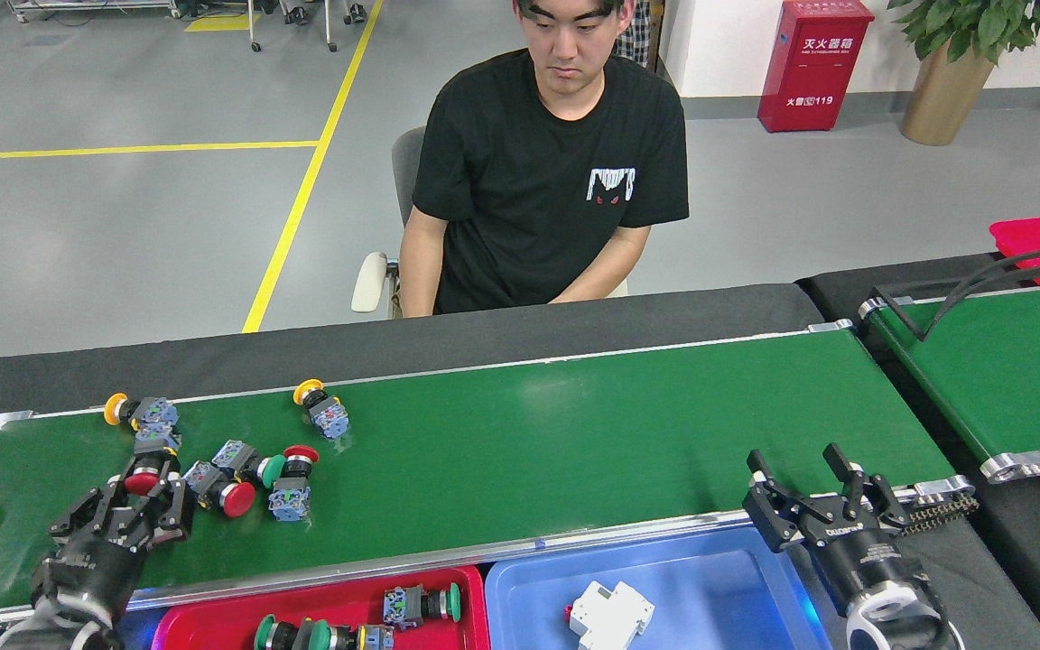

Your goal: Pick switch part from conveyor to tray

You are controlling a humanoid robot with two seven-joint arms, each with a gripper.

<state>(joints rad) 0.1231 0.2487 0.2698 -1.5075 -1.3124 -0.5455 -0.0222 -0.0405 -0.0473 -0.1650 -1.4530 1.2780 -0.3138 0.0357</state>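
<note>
The conveyor [574,433] runs across the head view, with several switch parts lying at its left end. A yellow-capped switch part [320,408] lies near the far rail, and a second yellow-capped one [136,411] is further left. A red-capped switch part [143,478] lies between the fingers of my left gripper [127,506], which is nearly closed on it. My right gripper [795,460] is open and empty over the near rail at the belt's right end. The red tray [213,623] below the belt holds green-capped switch parts [421,603].
A cluster of red- and green-capped parts [249,474] lies just right of my left gripper. A blue tray [710,578] holds a white part [606,614]. A person [547,181] sits behind the belt. A second green belt [1007,370] stands at the right.
</note>
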